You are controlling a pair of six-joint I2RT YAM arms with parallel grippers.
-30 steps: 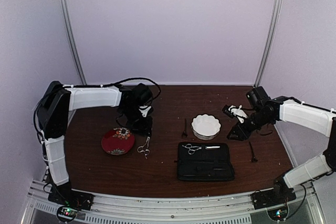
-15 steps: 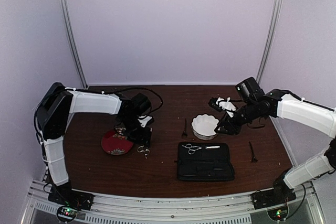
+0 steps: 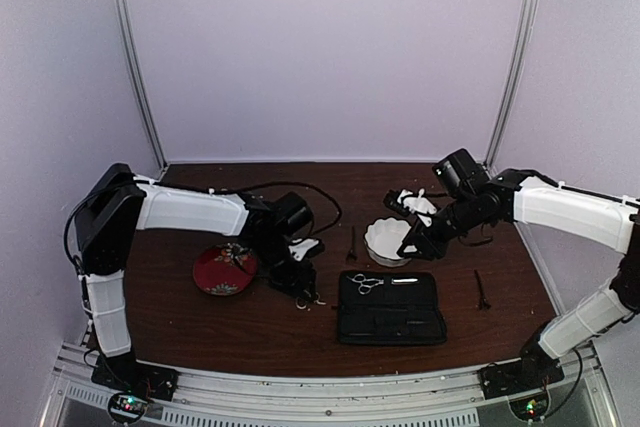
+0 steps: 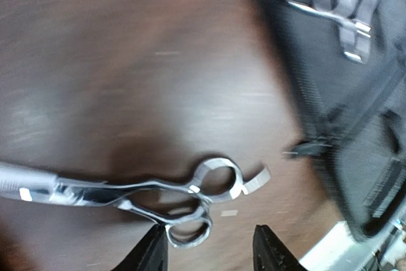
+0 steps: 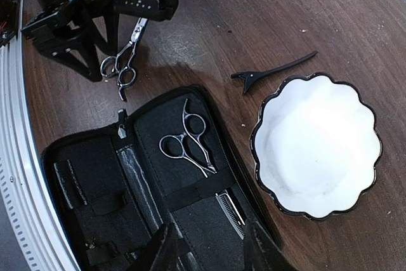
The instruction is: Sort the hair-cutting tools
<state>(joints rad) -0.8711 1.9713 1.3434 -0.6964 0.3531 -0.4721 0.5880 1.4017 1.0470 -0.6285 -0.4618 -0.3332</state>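
Observation:
One silver scissors (image 4: 190,198) lies on the brown table left of the open black case (image 3: 390,319); it also shows in the top view (image 3: 306,297) and the right wrist view (image 5: 120,71). My left gripper (image 4: 209,252) is open, its fingertips either side of the scissors' rings, the left tip touching the lower ring. The second scissors (image 5: 187,141) sits strapped inside the case (image 5: 95,182). My right gripper (image 5: 209,252) is open and empty, above the case's upper right part. One black clip (image 5: 273,71) lies left of the white bowl; the other (image 3: 482,289) lies right of the case.
A white scalloped bowl (image 3: 390,240) stands behind the case, under my right wrist. A red flowered plate (image 3: 224,269) sits left of my left gripper (image 3: 300,285). The table's front edge with a metal rail runs close in front of the case.
My left gripper moved right from beside the plate toward the case, and the loose scissors moved with it. My right arm moved slightly left, toward the bowl.

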